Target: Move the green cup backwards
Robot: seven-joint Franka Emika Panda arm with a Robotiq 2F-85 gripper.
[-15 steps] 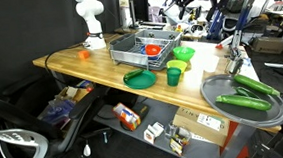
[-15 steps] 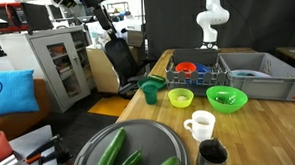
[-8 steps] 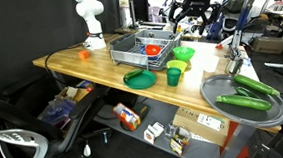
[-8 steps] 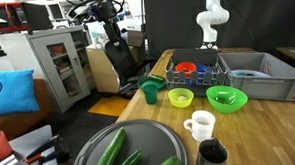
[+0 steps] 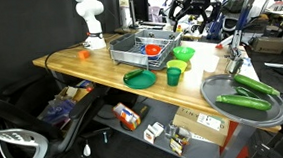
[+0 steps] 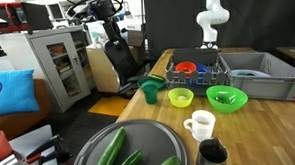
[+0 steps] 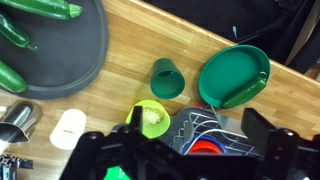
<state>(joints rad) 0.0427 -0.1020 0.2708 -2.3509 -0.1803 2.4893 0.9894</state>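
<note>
The green cup is a small dark green tumbler standing upright near the table's front edge, between the flat dark green plate and a lime bowl. It also shows in the other exterior view and in the wrist view. My gripper is open and empty. It hangs high above the table, roughly above the cup. In both exterior views it is a dark shape at the top.
A grey round tray holds cucumbers. A white mug and a metal cup stand by it. The wire dish rack holds a red bowl. A larger lime bowl and a grey bin are near it.
The arm shifted slightly high above the table between a second ago and half a second ago, and has stayed still since. The cup and dishes have not moved.
</note>
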